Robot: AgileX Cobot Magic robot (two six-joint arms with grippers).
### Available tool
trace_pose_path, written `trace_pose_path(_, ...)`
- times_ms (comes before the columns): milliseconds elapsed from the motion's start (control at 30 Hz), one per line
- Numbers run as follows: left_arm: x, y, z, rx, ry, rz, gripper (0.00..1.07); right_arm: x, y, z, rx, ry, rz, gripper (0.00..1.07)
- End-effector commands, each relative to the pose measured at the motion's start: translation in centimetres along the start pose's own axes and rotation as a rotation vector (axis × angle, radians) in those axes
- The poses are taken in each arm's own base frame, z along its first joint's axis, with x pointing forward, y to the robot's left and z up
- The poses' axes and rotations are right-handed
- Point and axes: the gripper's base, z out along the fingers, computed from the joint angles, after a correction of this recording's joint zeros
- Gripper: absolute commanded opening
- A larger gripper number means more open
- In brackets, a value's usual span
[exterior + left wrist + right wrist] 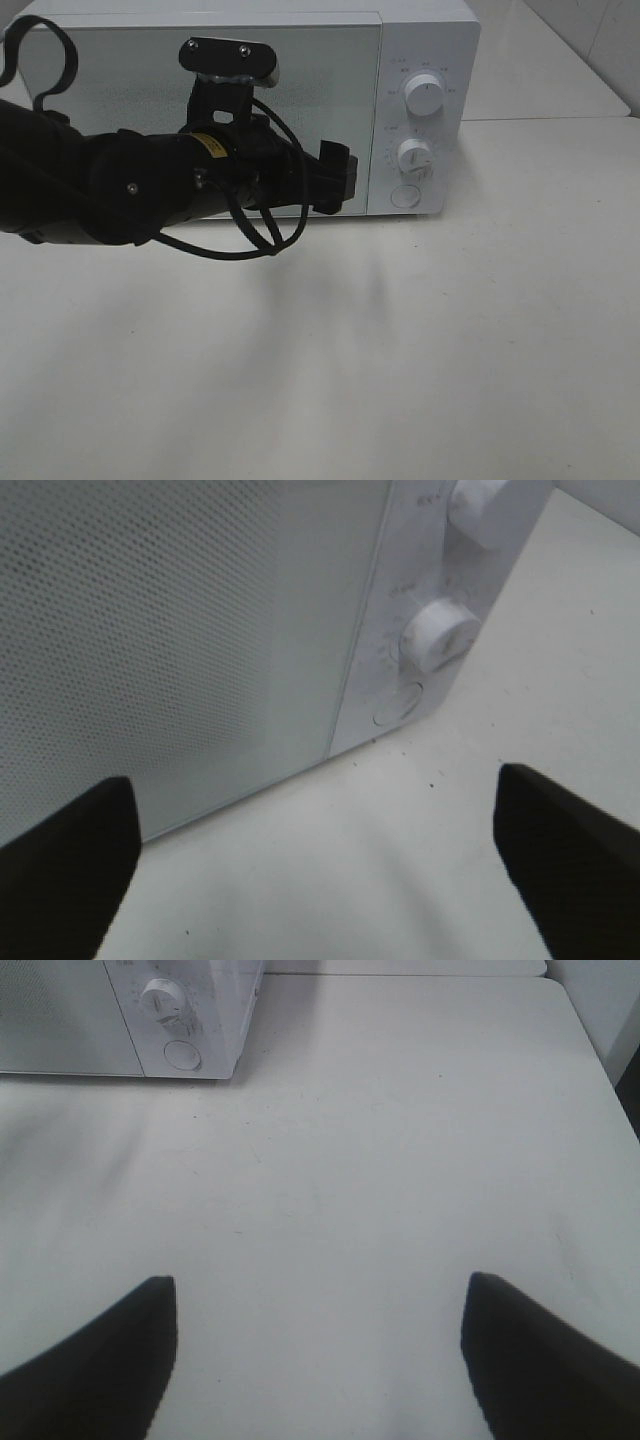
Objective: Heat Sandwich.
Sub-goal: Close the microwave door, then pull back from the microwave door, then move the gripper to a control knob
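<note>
The sandwich is out of view in every frame. The white microwave (pixel 425 40) stands at the back of the table with its door (pixel 120 80) closed. My left gripper (pixel 338 180) hovers just in front of the door's right edge, near the control panel. In the left wrist view the left gripper (pixel 315 850) is open, its dark fingers (pixel 70 860) wide apart with nothing between them, facing the microwave (pixel 200 630). The right gripper (pixel 320 1350) is open and empty above bare table, away from the microwave (pixel 60 1020); the exterior high view does not show it.
The control panel carries an upper knob (pixel 424 97), a lower knob (pixel 414 155) and a round button (pixel 404 195). The left arm's black body and cables (pixel 250 225) cross in front of the door. The white table (pixel 400 350) spreads ahead, with its edge (pixel 590 1050) at the right.
</note>
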Motion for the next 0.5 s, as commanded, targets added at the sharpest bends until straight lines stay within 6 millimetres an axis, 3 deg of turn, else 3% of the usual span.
trace_pose_path(33, -0.3, -0.5, -1.0, 0.040, 0.065, -0.007, 0.99, 0.1, 0.0, -0.3, 0.003, -0.036, 0.008, 0.75)
trace_pose_path(500, 1.3, -1.2, -4.5, 0.181, 0.482, 0.043, 0.98, 0.1, 0.0, -0.3, 0.004, -0.036, 0.006, 0.75)
